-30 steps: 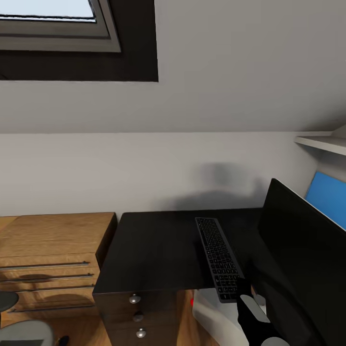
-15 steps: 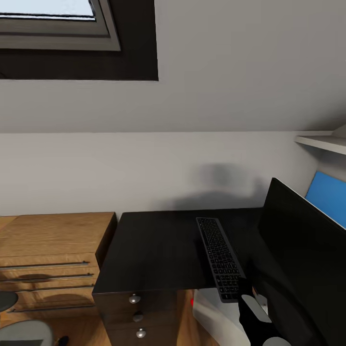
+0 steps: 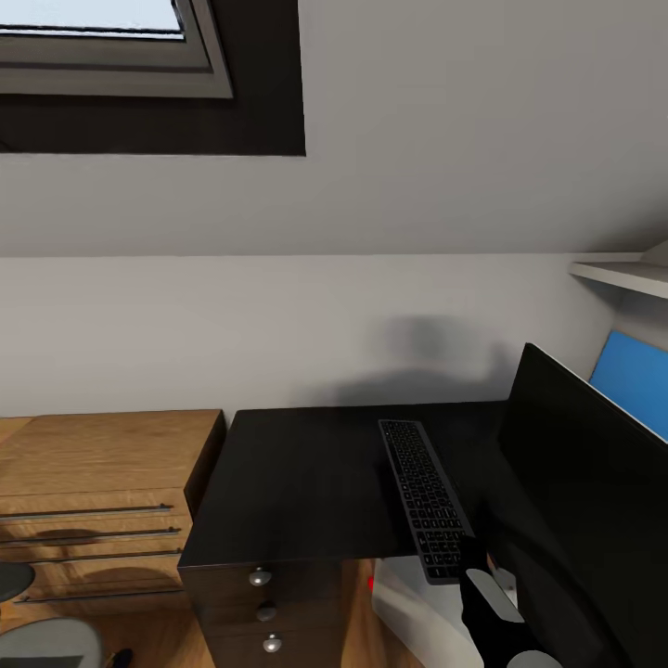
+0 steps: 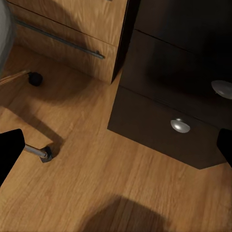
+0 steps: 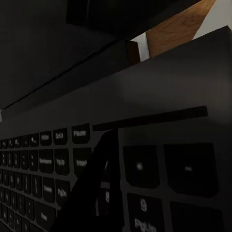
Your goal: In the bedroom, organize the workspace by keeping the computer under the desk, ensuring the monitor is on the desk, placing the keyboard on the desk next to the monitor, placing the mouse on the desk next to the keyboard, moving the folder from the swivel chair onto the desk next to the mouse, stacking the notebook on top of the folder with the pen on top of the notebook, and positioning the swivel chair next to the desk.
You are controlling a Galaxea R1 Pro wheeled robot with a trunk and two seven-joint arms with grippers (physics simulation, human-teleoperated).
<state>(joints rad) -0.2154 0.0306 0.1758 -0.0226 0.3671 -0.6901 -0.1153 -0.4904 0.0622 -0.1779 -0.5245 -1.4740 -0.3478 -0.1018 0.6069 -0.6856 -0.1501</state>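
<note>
Head view: keyboard (image 3: 422,499) held lengthwise just above the black desk (image 3: 297,482), near end overhanging the front edge, just beside the monitor (image 3: 584,492) standing at the desk's right. Right tool (image 3: 471,557) sitting at the keyboard's near end, touching it; one dark finger (image 5: 94,188) lying across the keys in the right wrist view, the keyboard (image 5: 145,159) pressed close to the camera. Appearing to be pinching the keyboard's end, though whether the fingers are actually closing on it cannot be told from these views. Blue panel (image 3: 631,380) showing on the wall behind the monitor, white shelf (image 3: 622,276) hanging above it. Dark drawer unit (image 3: 264,612) with round silver knobs sitting under the desk's left part; light-wood dresser (image 3: 93,501) standing just beside it on the left. Pale grey-white shape showing under the desk to the right of the drawers, too hidden to identify. Left wrist view: left tool (image 4: 116,150) hanging over the wooden floor (image 4: 96,183), black fingertips (image 4: 9,150) sitting at opposite edges of the picture, spread wide with nothing between. Drawer unit (image 4: 174,96) and dresser (image 4: 72,29) lying ahead; chrome chair leg with caster (image 4: 41,153) resting on the floor nearby.
</note>
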